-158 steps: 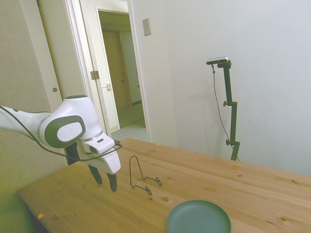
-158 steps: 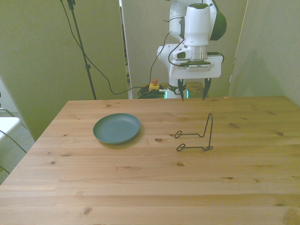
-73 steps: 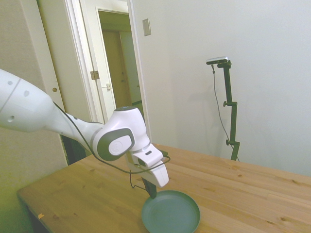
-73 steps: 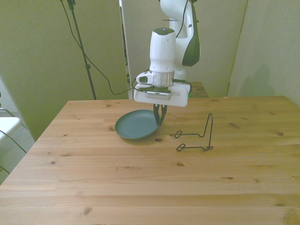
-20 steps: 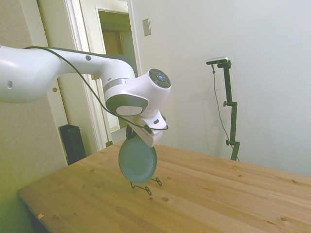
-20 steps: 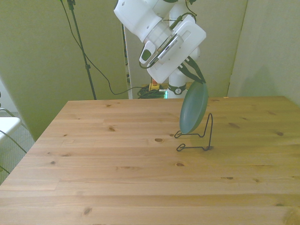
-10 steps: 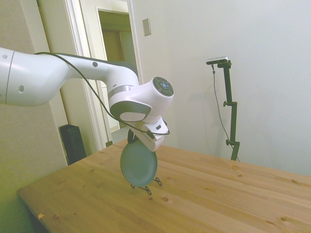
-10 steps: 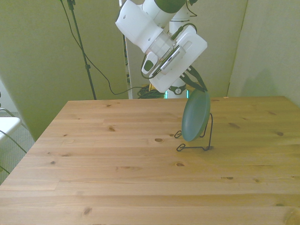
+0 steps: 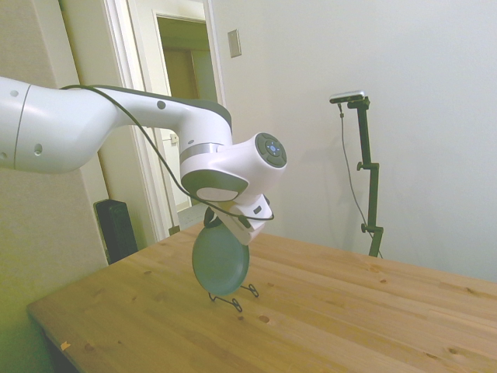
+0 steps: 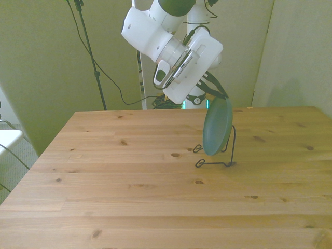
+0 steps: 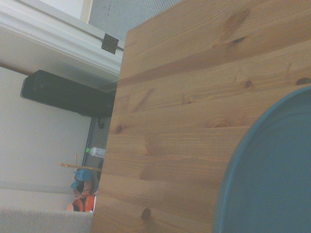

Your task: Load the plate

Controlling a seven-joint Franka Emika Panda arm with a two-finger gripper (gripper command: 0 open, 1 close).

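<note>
The dull teal-green plate (image 10: 218, 127) hangs on edge, nearly upright, with my gripper (image 10: 217, 95) shut on its top rim. Its lower rim is down among the wires of a thin black wire stand (image 10: 229, 153) on the wooden table (image 10: 129, 197); I cannot tell whether it rests on the stand. In the side view the plate (image 9: 220, 260) faces the camera and hides most of the stand (image 9: 242, 294), below my gripper (image 9: 218, 221). The wrist view shows the plate's rim and face (image 11: 272, 179) close up over the table.
The stand sits toward the front view's right half of the table. An open doorway (image 9: 190, 116) lies behind the arm in the side view. A black box (image 11: 68, 94) sits on the floor past the table edge.
Over the last second the plate stayed at nearly the same height and tipped a little more upright. Earlier it lay flat on the table, was gripped by its rim and carried over.
</note>
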